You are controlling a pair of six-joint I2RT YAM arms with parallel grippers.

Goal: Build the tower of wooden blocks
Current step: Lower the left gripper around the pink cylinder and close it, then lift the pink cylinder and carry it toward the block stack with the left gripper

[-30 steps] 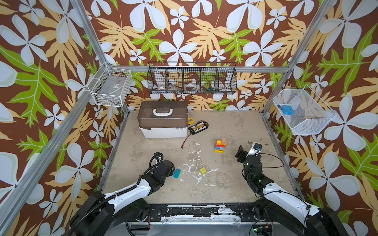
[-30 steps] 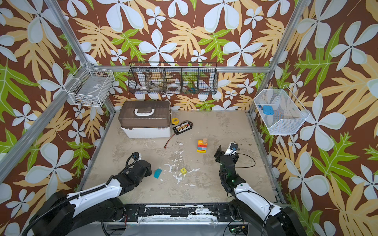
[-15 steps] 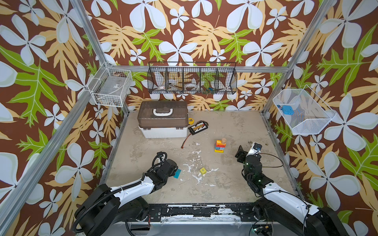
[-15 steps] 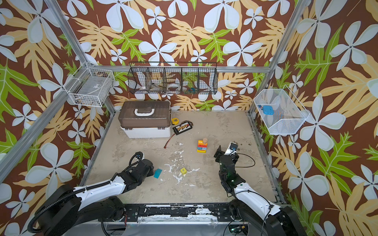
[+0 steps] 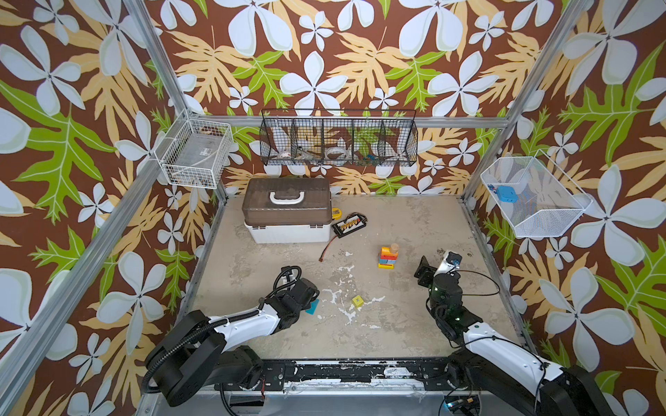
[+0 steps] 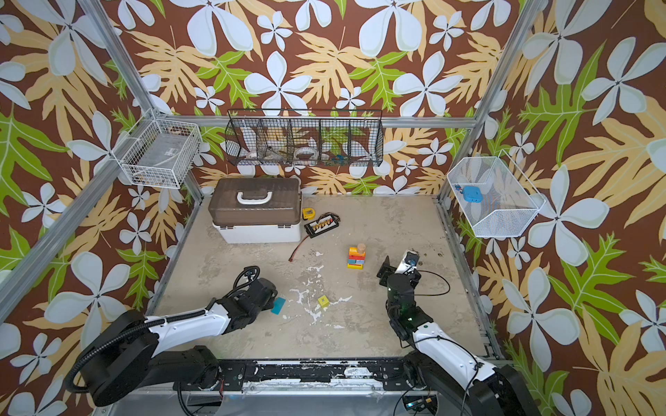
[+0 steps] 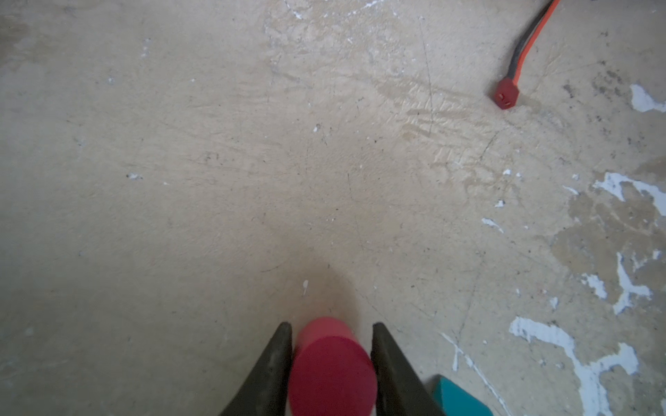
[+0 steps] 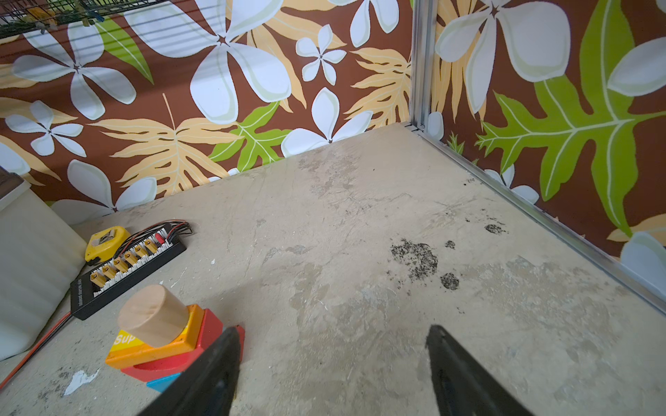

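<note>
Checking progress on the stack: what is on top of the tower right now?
A plain-wood cylinder stands on the orange block that caps the tower, toward one edge. It covers part of a yellow lettered patch beside it, so the rest of that lettering is hidden.

Robot lab test cell: aluminium frame (image 5: 454, 122), floral-papered walls (image 5: 324, 54), wire baskets (image 5: 338, 140), scuffed tabletop (image 5: 396, 324).

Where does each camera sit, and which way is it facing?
Both top views: high at the front, looking down over the worn beige tabletop; both black-and-white arms show.
Left wrist: faces down at the tabletop past the left gripper, closed on a red wooden cylinder.
Right wrist: faces the far right corner past the open right gripper.
Shared: the multicoloured wood block tower, in right wrist and both top views.
</note>
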